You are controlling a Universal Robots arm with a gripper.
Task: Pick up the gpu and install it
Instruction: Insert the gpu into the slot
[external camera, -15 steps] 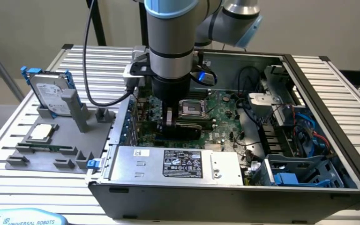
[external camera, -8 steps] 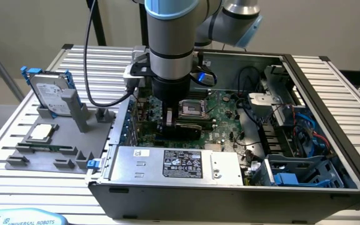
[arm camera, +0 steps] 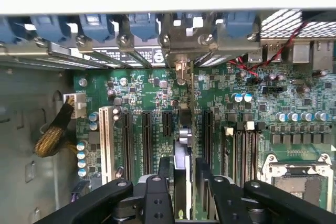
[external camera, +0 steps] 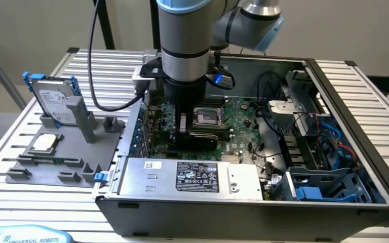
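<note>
Metal case, plastic holders

The computer case [external camera: 356, 167] is matt dark metal; the green motherboard [arm camera: 157, 93] looks glossy; the grey fixture [external camera: 59, 162] is matt plastic on a ribbed metal table [external camera: 18, 126].

"UNIVERSAL ROBOTS" on blue pendant [external camera: 26, 235]

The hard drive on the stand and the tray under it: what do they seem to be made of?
The hard drive looks like silver metal, faintly shiny, with blue side rails that appear plastic. The grey tray looks like matte moulded or printed plastic: uniform dull grey, no reflections.
</note>
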